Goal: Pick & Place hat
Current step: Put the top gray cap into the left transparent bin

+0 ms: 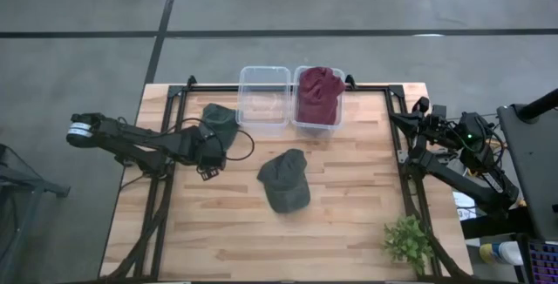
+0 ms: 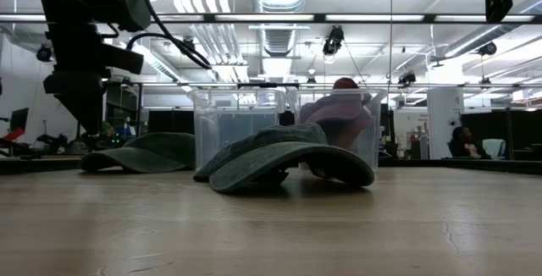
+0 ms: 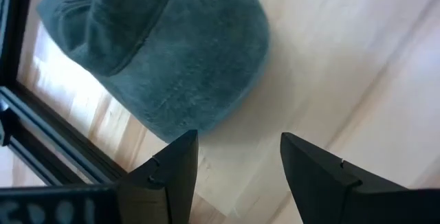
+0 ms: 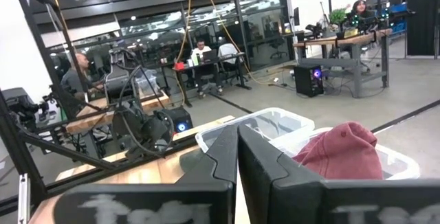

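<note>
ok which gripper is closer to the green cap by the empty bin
Left. The left gripper hovers open just beside that green cap, near the empty bin. The right gripper is shut, parked at the table's far right edge.

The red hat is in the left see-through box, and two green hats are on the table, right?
Not quite. The red hat is in the right clear box, not the left one; the left clear box looks empty. The high view shows this. Two green hats are indeed on the table: one near the left end effector, one mid-table.
</note>
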### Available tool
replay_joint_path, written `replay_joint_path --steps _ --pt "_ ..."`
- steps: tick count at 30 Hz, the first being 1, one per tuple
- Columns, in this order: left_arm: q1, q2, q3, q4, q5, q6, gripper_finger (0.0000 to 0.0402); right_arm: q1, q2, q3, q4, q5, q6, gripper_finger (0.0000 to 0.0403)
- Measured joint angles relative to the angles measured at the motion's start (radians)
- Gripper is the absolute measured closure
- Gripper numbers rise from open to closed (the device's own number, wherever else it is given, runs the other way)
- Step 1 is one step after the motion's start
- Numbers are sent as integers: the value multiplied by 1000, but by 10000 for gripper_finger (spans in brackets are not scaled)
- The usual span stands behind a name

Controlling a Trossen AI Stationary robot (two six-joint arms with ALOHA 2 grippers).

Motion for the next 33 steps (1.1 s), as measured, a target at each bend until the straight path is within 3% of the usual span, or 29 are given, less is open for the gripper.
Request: replay_joint_path --steps 15,23,33 --pt "-2 19 -13 2 -40 -5 202 0 0 0 0 0 0 394" --pt "-34 14 -27 56 103 83 202 0 0 0 0 0 0 394" --pt "-38 20 -28 60 52 57 202 0 0 0 0 0 -33 394"
